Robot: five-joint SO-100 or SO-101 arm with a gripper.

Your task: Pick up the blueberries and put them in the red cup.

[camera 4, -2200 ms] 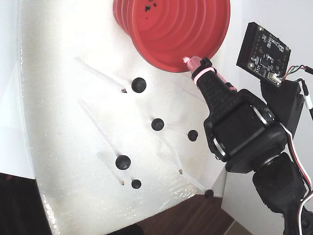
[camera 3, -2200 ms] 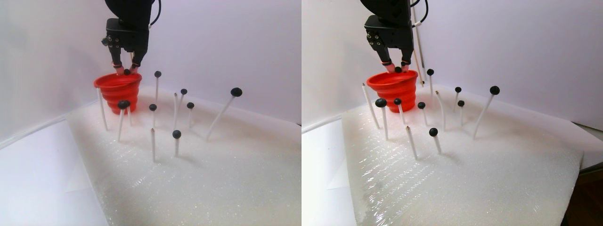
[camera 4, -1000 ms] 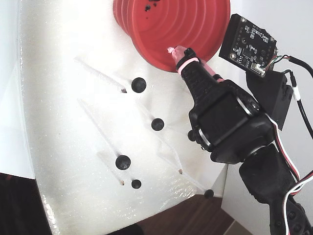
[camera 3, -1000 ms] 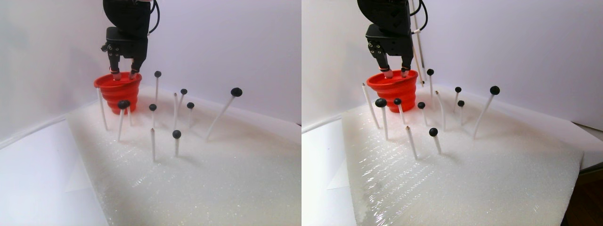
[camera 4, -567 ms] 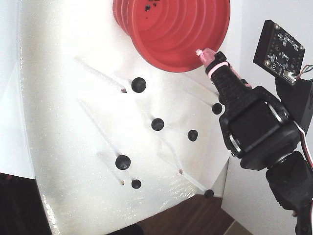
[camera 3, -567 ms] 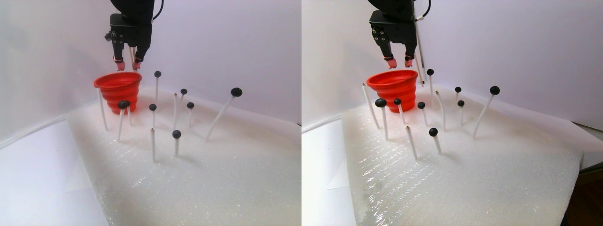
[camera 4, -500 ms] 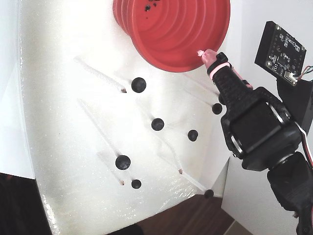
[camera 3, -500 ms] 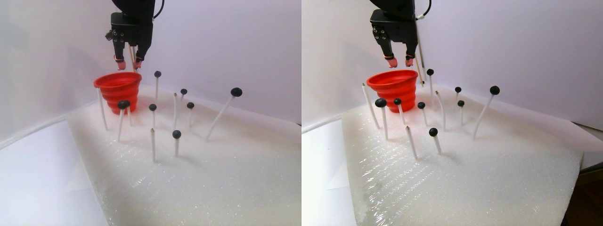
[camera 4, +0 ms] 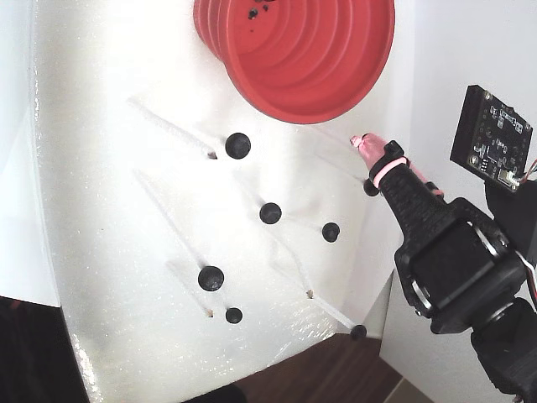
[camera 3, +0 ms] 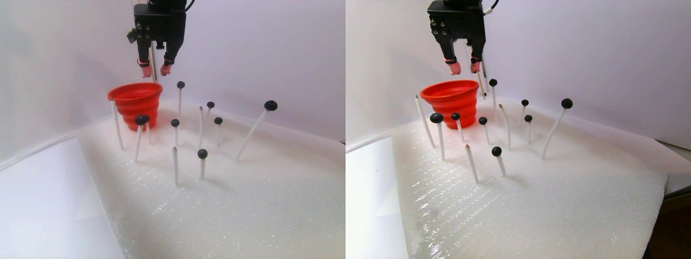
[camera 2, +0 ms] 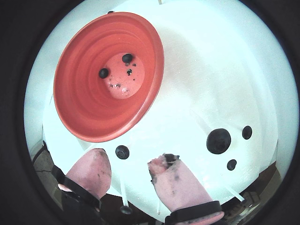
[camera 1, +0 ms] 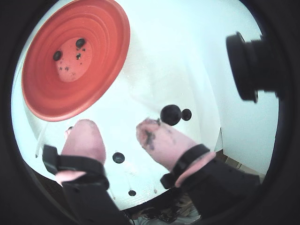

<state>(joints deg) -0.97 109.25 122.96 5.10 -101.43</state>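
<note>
The red cup (camera 3: pixel 135 100) stands at the foam pad's back left. Two blueberries (camera 2: pixel 127 58) lie on its bottom, also in a wrist view (camera 1: pixel 80 42). Several more blueberries sit on white sticks: (camera 3: pixel 141 119), (camera 3: pixel 202 154), (camera 3: pixel 271 105), and from above (camera 4: pixel 237 145), (camera 4: pixel 270 213). My gripper (camera 3: pixel 155 70) hangs open and empty above the cup's right rim. In the fixed view the gripper (camera 4: pixel 362 143) lies right of the cup (camera 4: pixel 319 67). Between the pink fingertips (camera 1: pixel 84 133) only foam and a low blueberry (camera 1: pixel 118 157) show.
A white foam pad (camera 3: pixel 243 205) carries the sticks; some sticks (camera 3: pixel 175 164) are bare. A tall blueberry (camera 3: pixel 180 84) stands just right of the gripper. A white wall is close behind. A circuit board (camera 4: pixel 495 134) rides beside the arm. The pad's edge meets dark floor (camera 4: pixel 310 374).
2.2 s ago the gripper held a blueberry over the cup's rim. It has opened, the blueberry is gone from its fingers, and it has risen and moved right, off the cup.
</note>
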